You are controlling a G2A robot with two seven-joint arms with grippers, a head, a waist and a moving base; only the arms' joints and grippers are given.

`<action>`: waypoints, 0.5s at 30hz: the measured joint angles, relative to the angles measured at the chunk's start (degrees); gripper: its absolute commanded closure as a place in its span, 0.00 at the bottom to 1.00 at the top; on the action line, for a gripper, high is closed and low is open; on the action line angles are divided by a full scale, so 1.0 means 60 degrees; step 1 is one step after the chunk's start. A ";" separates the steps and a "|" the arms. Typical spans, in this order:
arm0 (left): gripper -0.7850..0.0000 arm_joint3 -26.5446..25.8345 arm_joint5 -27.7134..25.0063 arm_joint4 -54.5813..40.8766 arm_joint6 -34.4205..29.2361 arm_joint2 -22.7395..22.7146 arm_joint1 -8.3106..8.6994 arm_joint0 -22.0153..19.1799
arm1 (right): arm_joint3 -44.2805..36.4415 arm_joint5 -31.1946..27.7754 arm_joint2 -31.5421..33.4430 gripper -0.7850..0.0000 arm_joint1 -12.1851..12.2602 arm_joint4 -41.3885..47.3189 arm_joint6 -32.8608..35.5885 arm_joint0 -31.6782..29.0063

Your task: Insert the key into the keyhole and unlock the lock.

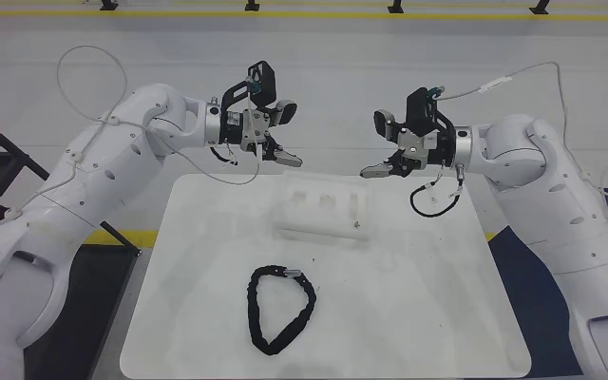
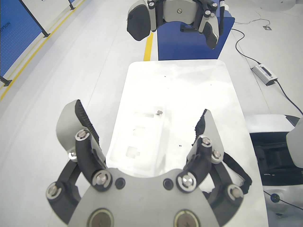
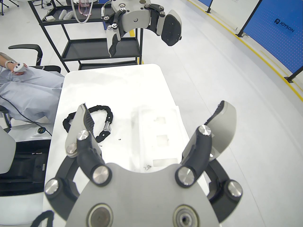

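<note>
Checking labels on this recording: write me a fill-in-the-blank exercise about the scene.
The left hand and right hand are both ____.
The black fabric-sleeved chain lock lies on the white table in a ____.
The white foam tray has ____ cutouts; the small metal key rests on it.
Missing: open; loop; three.

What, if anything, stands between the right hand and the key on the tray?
Nothing visible. The open right hand hangs above the table's far side. The key lies uncovered at the tray's edge nearby, with only air between them. The lock lies apart, nearer the robot.
</note>
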 measured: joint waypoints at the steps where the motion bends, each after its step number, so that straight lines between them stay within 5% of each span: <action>1: 0.00 0.0000 0.0000 0.0000 0.0000 0.0000 0.0000 0.0000 | -0.0031 0.0136 0.0019 0.00 0.0005 -0.0057 -0.0087 -0.0104; 15: 0.00 0.0000 0.0000 0.0000 0.0000 0.0000 0.0000 0.0000 | 0.1589 0.1199 -0.0700 0.00 -0.0307 -0.0744 -0.0513 -0.0663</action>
